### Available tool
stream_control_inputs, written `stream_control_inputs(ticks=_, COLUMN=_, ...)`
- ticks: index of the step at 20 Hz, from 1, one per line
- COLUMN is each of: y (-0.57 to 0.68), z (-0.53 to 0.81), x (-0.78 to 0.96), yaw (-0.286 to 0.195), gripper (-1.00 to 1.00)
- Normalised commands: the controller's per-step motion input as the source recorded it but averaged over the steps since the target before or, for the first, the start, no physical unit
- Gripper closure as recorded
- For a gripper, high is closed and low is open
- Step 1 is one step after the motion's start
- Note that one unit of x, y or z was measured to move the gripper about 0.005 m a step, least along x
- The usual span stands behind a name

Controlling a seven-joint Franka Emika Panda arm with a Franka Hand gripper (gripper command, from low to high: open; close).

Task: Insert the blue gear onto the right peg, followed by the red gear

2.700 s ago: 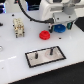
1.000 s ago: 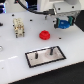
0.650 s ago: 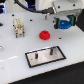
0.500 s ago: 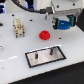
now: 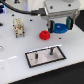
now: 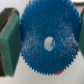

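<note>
Blue gear (image 6: 47, 42) clamped edge-on between the gripper (image 5: 60, 26) pads, lifted clear above the table beyond the base plate (image 5: 34, 58). Probably light, stiff plastic; toothed rim gives grip, hub hole left free. Right peg (image 5: 51, 50) bare. Red gear (image 5: 44, 35) lying nearby.

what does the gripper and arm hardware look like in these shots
In the exterior view the gripper hangs from a boxy light-grey housing with a darker front panel, and a thick black cable runs from the upper left to its left side. In the wrist view the fingers carry blocky dark green pads with rounded corners. No markings are legible.
</note>
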Motion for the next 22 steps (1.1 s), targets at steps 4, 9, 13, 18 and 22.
stream_control_inputs(ticks=4, y=-0.25, z=0.05, x=0.79, yaw=0.000, gripper=1.00)
stream_control_inputs(ticks=9, y=-0.12, z=0.01, x=0.75, yaw=0.000, gripper=1.00)
stream_control_inputs(ticks=13, y=-0.03, z=-0.02, x=0.45, yaw=0.000, gripper=1.00)
stream_control_inputs(ticks=18, y=-0.15, z=-0.09, x=0.13, yaw=0.000, gripper=1.00)
stream_control_inputs(ticks=22, y=-0.16, z=0.09, x=0.02, yaw=0.000, gripper=1.00)
